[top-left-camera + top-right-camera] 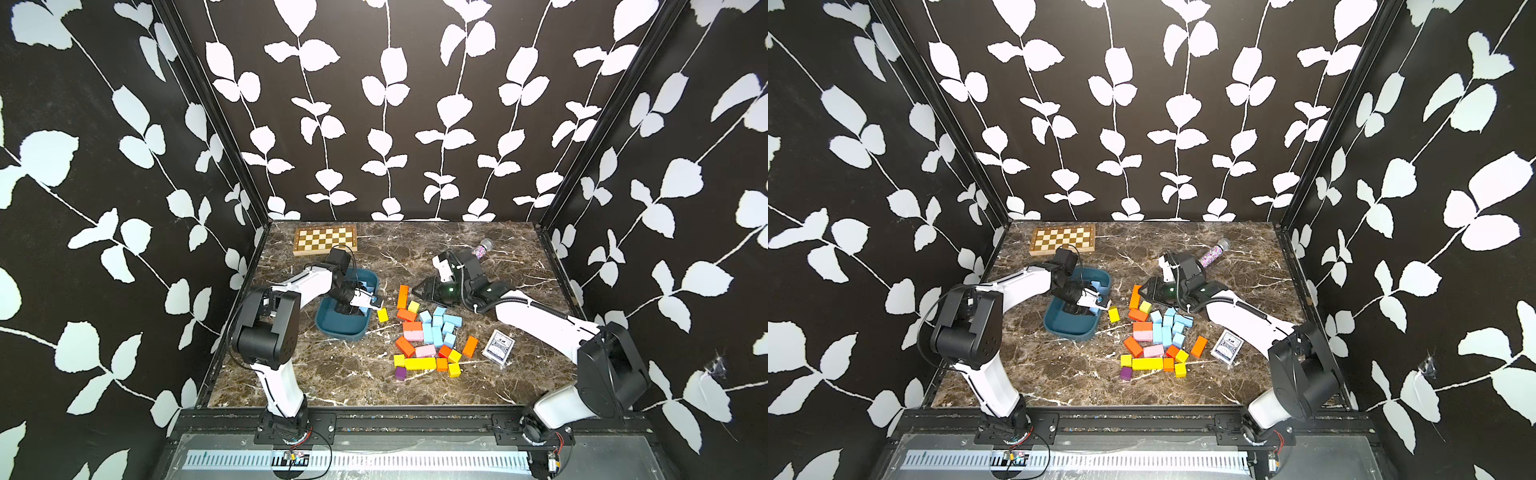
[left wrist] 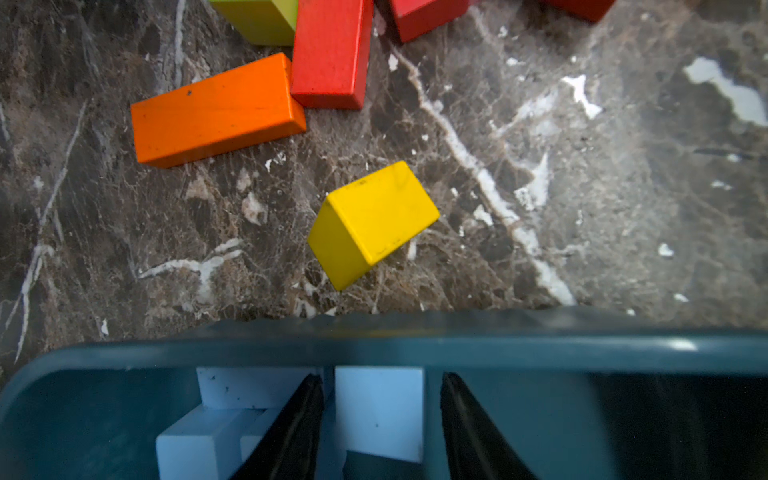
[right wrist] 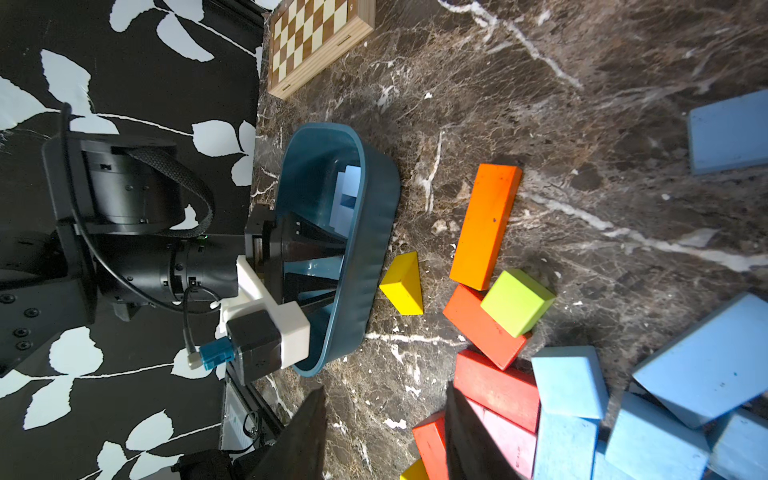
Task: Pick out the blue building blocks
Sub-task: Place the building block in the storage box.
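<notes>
Along the front of the table [image 1: 324, 382] sit a purple cube [image 1: 400, 373] and a yellow brick [image 1: 419, 363]; nothing there is blue. Just behind them, inside the mixed pile, about ten blue blocks [image 1: 437, 332] lie bunched on the marble, touching pink and orange neighbours, with a card deck [image 1: 498, 346] off to one side. A little farther back, the tray [image 1: 343, 336] holds only a few blue ones: four show in the left wrist view. I judge the sort well under half done, with most of the blue yet to be carried over.

Most bricks in the bunch lie flat and side by side, long axes running front to back. One at the far side [image 1: 453, 320] lies crosswise.

The left claw [image 2: 381, 382] is down inside the tray. Its jaws are parted slightly wider than the blue block between them, with a thin gap on each side, so it grips nothing. That block stands near the tray wall, broad face toward the wrist camera; I cannot tell its long axis.

Farther back, the right claw [image 3: 386, 388] hangs over the pile's far edge near an orange brick [image 1: 402, 296], jaws partly apart and empty. A chessboard [image 1: 325, 239] and a microphone [image 1: 482, 248] lie at the back.
</notes>
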`<state>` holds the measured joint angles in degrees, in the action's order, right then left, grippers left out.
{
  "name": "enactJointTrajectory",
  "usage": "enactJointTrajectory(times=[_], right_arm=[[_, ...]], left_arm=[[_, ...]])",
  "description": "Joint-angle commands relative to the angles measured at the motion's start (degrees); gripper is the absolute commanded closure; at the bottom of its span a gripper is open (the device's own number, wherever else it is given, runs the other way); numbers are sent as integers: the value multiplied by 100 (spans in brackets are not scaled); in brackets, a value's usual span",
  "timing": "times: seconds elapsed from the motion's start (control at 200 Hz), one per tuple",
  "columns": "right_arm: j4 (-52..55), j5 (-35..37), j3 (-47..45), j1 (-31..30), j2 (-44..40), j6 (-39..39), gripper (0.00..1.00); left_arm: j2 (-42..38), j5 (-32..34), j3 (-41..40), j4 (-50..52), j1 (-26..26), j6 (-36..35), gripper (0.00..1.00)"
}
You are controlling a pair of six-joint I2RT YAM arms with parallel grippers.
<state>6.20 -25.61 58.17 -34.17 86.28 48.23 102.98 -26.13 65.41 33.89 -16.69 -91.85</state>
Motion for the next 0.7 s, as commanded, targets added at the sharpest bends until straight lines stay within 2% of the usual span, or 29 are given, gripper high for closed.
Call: enactJointTrajectory(times=[0.0, 0.245, 0.455, 0.695], right_arm=[[-166, 91, -14, -28, -124, 24, 56], [-158, 118, 38, -28, -100, 20, 56], [-53, 168, 99, -28, -77, -5, 56], [258, 292, 265, -28, 22, -85, 56]], left_arm=[[-181, -103, -100, 8, 2, 48, 53], [-277, -216, -269, -560, -6, 412, 52], [-310, -64, -403, -948, -3, 570, 50], [-469, -127, -456, -1036, -8, 820, 43]])
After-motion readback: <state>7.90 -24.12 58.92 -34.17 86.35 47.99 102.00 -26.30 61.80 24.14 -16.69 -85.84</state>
